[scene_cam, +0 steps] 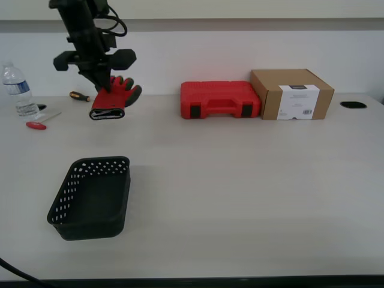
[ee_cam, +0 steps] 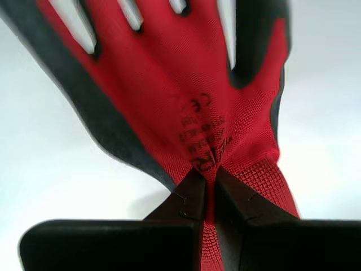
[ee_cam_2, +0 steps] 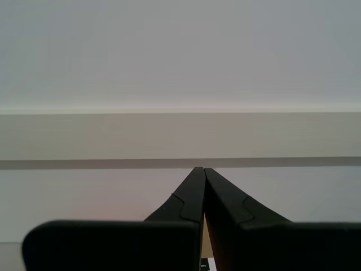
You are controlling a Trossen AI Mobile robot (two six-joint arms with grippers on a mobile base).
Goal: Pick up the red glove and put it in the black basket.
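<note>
My first claw (scene_cam: pixel 103 84) was pinching the glove (scene_cam: pixel 113 98) by the knit near its cuff, its jaws pressed together on a fold of red fabric; the first wrist view showed the glove (ee_cam: pixel 169 96) fanning out past the tips, grey-coated fingers away from the camera. In the exterior view the glove hung clear of the worktop (scene_cam: pixel 240 180), cuff end lowest, fingers tilted up toward that view's right.

The basket (scene_cam: pixel 91 204) sat empty on the worktop, well apart from the claw and nearer the camera, almost straight below it in the exterior view. Its long axis ran roughly away from the camera, so I judged the carry should bring the glove toward the robot and then down, cuff first, along the basket's length. The first arm was plainly the one for it.

My second claw (ee_cam_2: pixel 202 186) was pressed together on nothing, facing a pale wall, and did not show in the exterior view.

The worktop was pale and matt. At the back lay a red case (scene_cam: pixel 220 99) beside a cardboard box (scene_cam: pixel 292 93); a water bottle (scene_cam: pixel 20 90) and two screwdrivers (scene_cam: pixel 42 122) lay at the exterior view's left. None stood in the path.
</note>
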